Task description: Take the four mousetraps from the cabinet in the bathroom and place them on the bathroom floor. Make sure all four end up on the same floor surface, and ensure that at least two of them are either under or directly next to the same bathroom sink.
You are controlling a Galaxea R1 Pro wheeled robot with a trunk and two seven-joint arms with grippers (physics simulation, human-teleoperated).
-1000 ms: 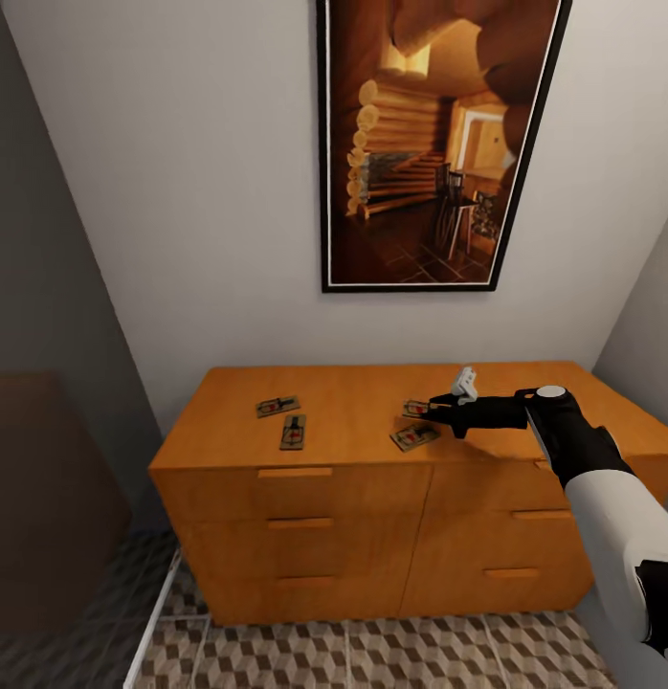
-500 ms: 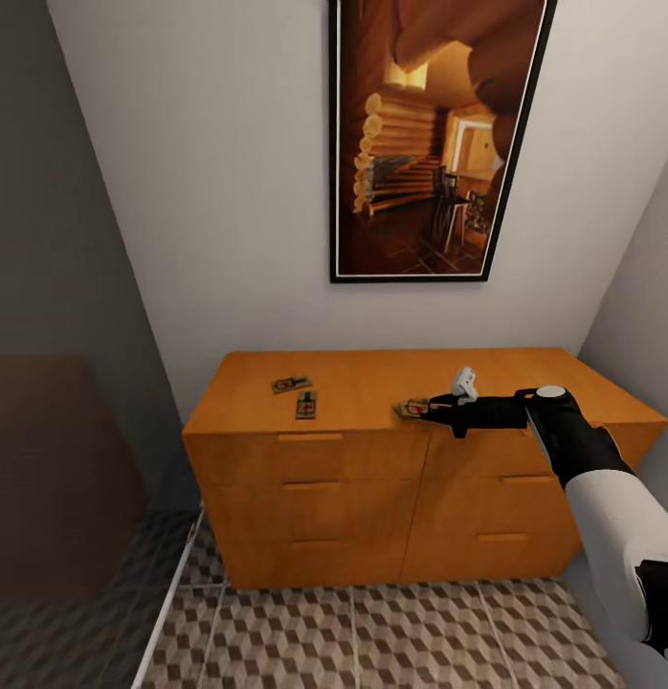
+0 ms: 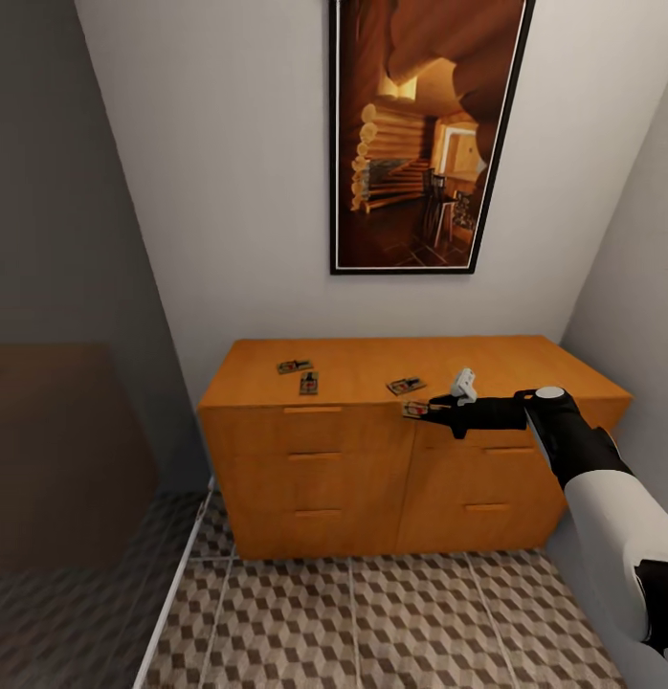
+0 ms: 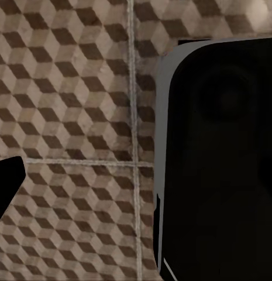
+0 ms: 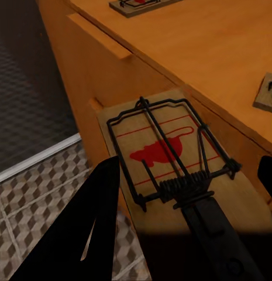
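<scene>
Cabinet (image 3: 372, 459): stands against the wall under a framed picture (image 3: 425, 134); three mousetraps (image 3: 309, 383) lie on its top.
Bathroom floor (image 3: 372, 622): cube-patterned tiles in front of the cabinet.
Right arm: stretched toward the cabinet's front edge.
Right end effector (image 3: 432, 409): clamped on a fourth mousetrap (image 5: 171, 175), held level off the cabinet's front edge.
Left end effector: empty, pointing down at the floor tiles.

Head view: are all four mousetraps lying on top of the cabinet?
No: three mousetraps lie on the cabinet, while the right gripper holds the fourth mousetrap beyond its front edge.
</scene>
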